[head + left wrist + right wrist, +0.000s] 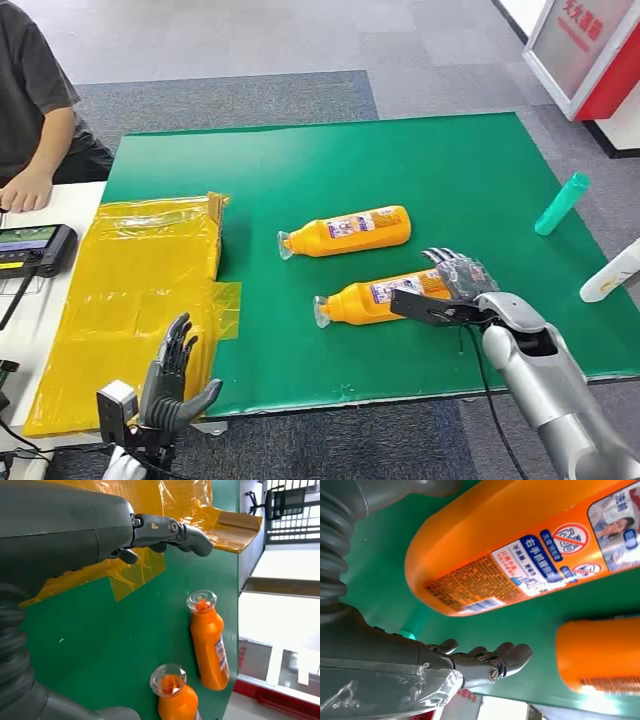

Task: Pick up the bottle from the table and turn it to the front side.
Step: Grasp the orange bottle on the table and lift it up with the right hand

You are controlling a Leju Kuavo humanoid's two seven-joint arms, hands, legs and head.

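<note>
Right robot hand [451,280] in the head view sits at the base end of the near orange bottle [377,297], its fingers spread over and behind the bottle's end and its thumb reaching along the near side; whether it actually grips the bottle I cannot tell. That bottle lies on its side on the green mat [468,170] covering the desk, clear cap pointing toward the yellow-taped cardboard box [143,280]. A second orange bottle [346,232] lies just beyond the near bottle, parallel to it. Farther from the near bottle, past the right robot hand, a teal bottle [562,203] stands at the mat's edge and a white bottle [611,272] beside it. Left robot hand [175,380] hovers over the near edge of the yellow box, well apart from the near bottle, fingers apart and empty. A person's arm [30,180] rests on the white desk [75,200] beyond the box, near a dark device [34,248].

Left wrist view: the left robot hand [166,532] is stretched out with nothing in it above the mat [94,630] and box [136,572]; both orange bottles [207,645] [175,700] lie beyond it.

Right wrist view: the near bottle's [501,545] labelled side looms just beside the right robot hand [486,662], whose fingers are extended, apart from the bottle's surface here; the second bottle [599,652] lies beyond.
</note>
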